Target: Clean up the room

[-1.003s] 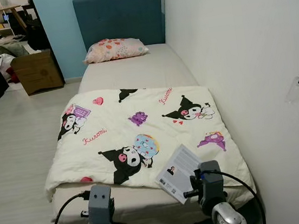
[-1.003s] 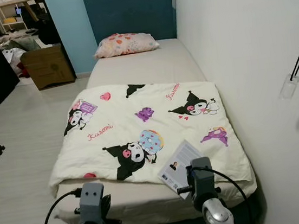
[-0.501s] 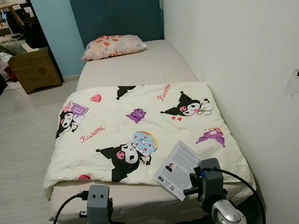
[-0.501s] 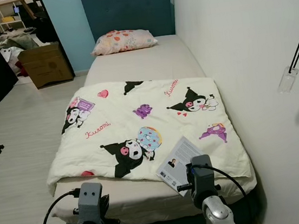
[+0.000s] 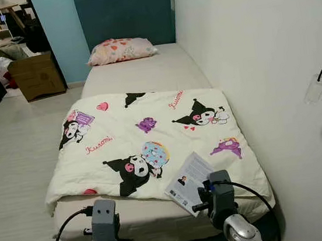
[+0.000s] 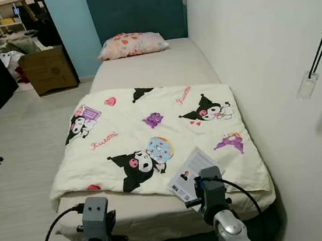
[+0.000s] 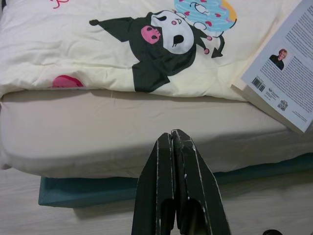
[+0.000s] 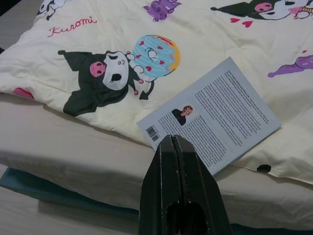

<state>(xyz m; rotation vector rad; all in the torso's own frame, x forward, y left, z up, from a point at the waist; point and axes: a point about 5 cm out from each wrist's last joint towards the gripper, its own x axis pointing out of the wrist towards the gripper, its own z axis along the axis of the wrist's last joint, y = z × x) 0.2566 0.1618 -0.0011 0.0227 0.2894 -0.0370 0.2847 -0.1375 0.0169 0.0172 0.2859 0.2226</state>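
Left eye, bed point(image 5: 143, 70): seen from its foot end; blue headboard point(image 5: 125, 16) at the far end, white wall point(image 5: 257, 44) along one long side.
Left eye, pillow point(image 5: 120, 49): laid at the head of the bed, just below the headboard.
Left eye, blanket point(image 5: 146, 143): cream, cartoon-printed, spread over the foot half of the bed; bare sheet shown between it and the pillow.
Left eye, book point(image 5: 189, 183): laid back cover up on the blanket, at the foot corner of the bed nearest the wall.
Left eye, box point(image 5: 38, 75): cardboard, set on the floor point(image 5: 12, 150) beside the head of the bed, away from the wall.
Left eye, arms: both raised at the foot of the bed; right wrist seen just short of the book.
Right eye, scene: same bed, blanket and book shown; a cord point(image 6: 318, 33) hung on the wall beside the bed.
Left wrist, left gripper point(image 7: 174, 139): fingers pressed together, nothing held; poised off the foot edge of the bed, pointed at the mattress side.
Left wrist, book: a corner seen on the blanket, well apart from the fingertips.
Right wrist, right gripper point(image 8: 172, 143): fingers closed flat on each other, empty; tip held just short of the book's near edge, at the foot of the bed.
Right wrist, book point(image 8: 210, 115): grey back cover with text, a small portrait and a barcode; lying tilted on the blanket, untouched.
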